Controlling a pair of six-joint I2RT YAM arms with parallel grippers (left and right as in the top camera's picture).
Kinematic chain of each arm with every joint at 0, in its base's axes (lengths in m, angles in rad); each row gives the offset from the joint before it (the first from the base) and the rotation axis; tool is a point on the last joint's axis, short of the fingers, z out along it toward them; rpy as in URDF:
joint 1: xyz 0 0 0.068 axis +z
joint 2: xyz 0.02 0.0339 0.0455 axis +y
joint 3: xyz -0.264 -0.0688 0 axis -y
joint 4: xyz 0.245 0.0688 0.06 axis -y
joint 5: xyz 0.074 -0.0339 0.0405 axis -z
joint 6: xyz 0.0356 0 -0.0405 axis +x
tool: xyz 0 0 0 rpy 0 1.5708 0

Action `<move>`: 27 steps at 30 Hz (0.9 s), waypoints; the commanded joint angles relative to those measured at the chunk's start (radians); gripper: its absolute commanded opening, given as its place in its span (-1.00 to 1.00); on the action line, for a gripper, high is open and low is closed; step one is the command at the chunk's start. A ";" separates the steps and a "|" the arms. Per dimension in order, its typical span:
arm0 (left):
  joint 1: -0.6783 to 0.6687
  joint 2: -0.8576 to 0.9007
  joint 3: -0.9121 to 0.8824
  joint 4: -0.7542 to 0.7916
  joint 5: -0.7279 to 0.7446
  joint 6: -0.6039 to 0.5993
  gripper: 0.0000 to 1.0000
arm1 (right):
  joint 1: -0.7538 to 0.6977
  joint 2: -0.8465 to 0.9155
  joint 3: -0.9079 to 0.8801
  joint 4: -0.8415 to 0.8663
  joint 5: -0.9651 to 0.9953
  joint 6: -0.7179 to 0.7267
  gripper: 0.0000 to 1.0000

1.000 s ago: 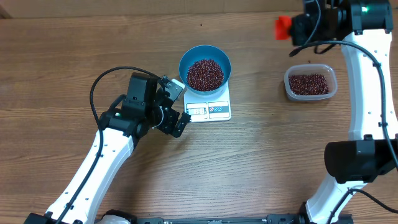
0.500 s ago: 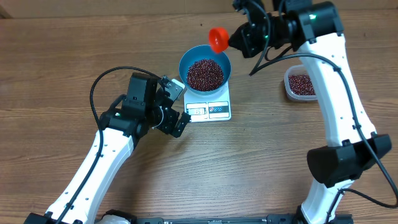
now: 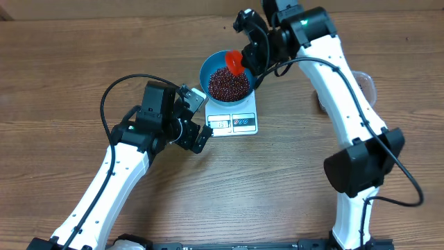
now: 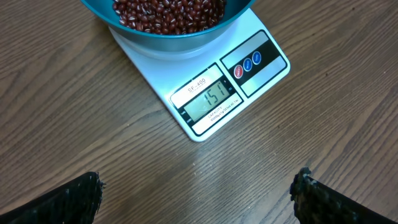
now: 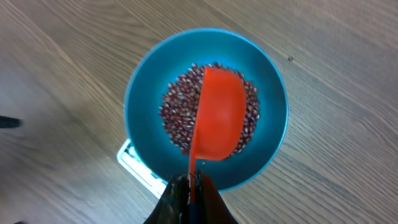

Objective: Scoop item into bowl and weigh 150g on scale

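The blue bowl (image 3: 229, 76) stands on the white scale (image 3: 234, 122) and holds a heap of red-brown beans (image 3: 229, 84). My right gripper (image 3: 251, 50) is shut on the thin handle of a red scoop (image 3: 234, 61), which hangs over the bowl's far right part. From the right wrist, the scoop (image 5: 221, 118) covers the middle of the beans (image 5: 177, 112), with the gripper (image 5: 191, 186) clamped on its handle. No beans show on the scoop. My left gripper (image 3: 200, 118) stands open just left of the scale. Its display (image 4: 208, 99) reads 151.
A clear plastic tub (image 3: 368, 82) sits at the right, mostly hidden behind my right arm. Bare wooden table (image 3: 291, 173) lies in front of the scale. The left arm's cable (image 3: 111, 90) loops above the table at the left.
My right arm has swung left from above the tub to over the bowl, carrying the red scoop. The left arm has not moved.
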 commanded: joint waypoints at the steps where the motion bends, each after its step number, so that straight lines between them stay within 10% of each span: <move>1: 0.000 0.007 -0.002 0.001 0.002 -0.010 0.99 | 0.010 0.020 0.013 0.006 0.056 -0.005 -0.93; 27: 0.000 0.007 -0.002 0.001 0.002 -0.010 0.99 | 0.029 0.103 0.013 0.029 0.082 -0.004 -0.93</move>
